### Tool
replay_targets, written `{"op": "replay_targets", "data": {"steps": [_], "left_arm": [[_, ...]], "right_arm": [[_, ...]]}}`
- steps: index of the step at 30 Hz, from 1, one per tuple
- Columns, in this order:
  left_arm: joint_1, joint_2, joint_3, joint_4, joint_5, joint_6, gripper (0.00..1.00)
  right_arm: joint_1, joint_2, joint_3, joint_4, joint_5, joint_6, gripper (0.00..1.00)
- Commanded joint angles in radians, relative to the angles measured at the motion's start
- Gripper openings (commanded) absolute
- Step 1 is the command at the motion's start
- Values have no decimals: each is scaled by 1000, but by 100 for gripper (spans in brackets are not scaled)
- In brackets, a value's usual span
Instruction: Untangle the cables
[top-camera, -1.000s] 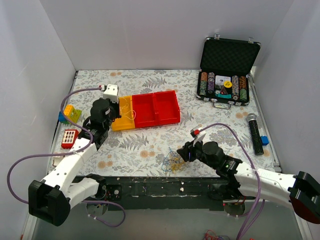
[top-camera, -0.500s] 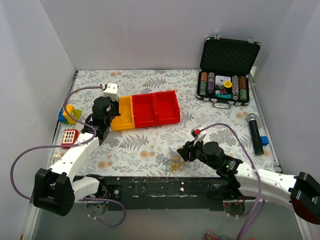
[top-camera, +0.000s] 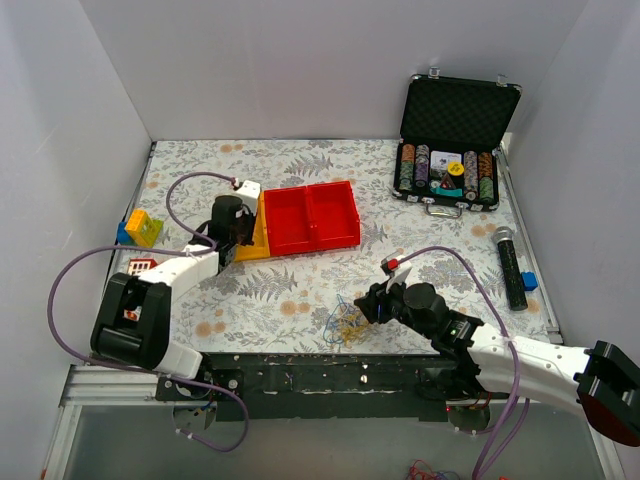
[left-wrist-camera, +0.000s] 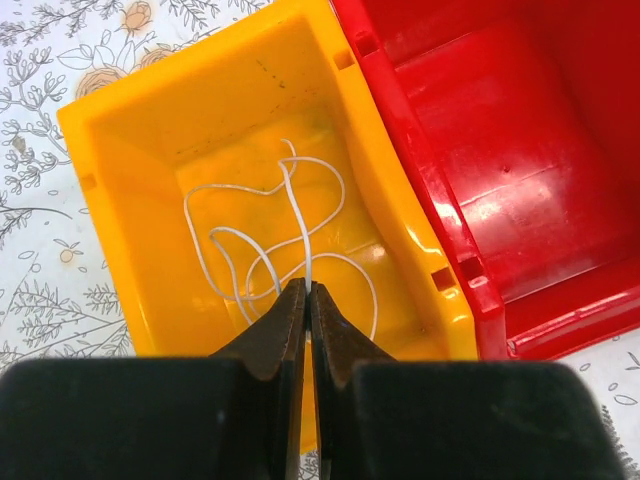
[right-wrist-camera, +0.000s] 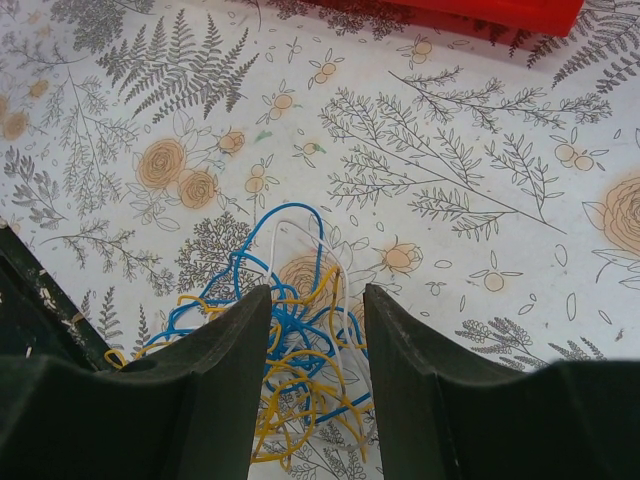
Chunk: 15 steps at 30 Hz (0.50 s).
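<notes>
Left gripper (left-wrist-camera: 307, 290) is pinched tight on one end of a white wire (left-wrist-camera: 262, 250), and the wire's loops lie in the yellow bin (left-wrist-camera: 110, 190) straight below its tips. A second ago that gripper was already over the bin, but higher up. It has since come down and now hangs low over it, so you probably have one strand freed and at its drop point. By that reading, this step only needs the jaws parted.

Right gripper (right-wrist-camera: 315, 300) has hardly moved. It hovers with jaws wide, straddling the bundle (right-wrist-camera: 290, 340) of blue, yellow and whitish wires just beneath it on the bench (right-wrist-camera: 480, 230). You cannot tell whether it is touching them. Those strands look thoroughly knotted together, so most of the work is left.

Around you, the red bin (left-wrist-camera: 520, 170) touches the yellow one, just right of the left gripper. Well beyond the right gripper stands an open chip case (top-camera: 450, 170), a microphone (top-camera: 510, 265) lies off to its right, and coloured blocks (top-camera: 140, 228) sit left of the left gripper. None of these blocks either gripper. The hazard is the bundle itself: the thin loops may snag and lift as one clump, and it lies close to the bench's near edge.
</notes>
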Motion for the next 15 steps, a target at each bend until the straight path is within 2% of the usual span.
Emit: {"op": "replay_targets", "data": {"steps": [1,4,8,9,12,15], "left_arm": [[5,33,76,15,16,29,5],[5,81,112,-3,32,47,18],[8,121,172,-76,73,46,44],[9,115,179,-74,91,46,53],[11,54,174,-102,119,64,70],[9,-25,177,-143,171,74,82]], "right_arm": [[-2,-10,12,30,12,5,50],[-2,-6,10,31,10,5,50],[-2,-3,13,31,9,-1,50],[0,-3,14,30,10,-1,50],[-2,-6,12,31,10,-1,50],[-2,-10,6,37,9,2,50]]}}
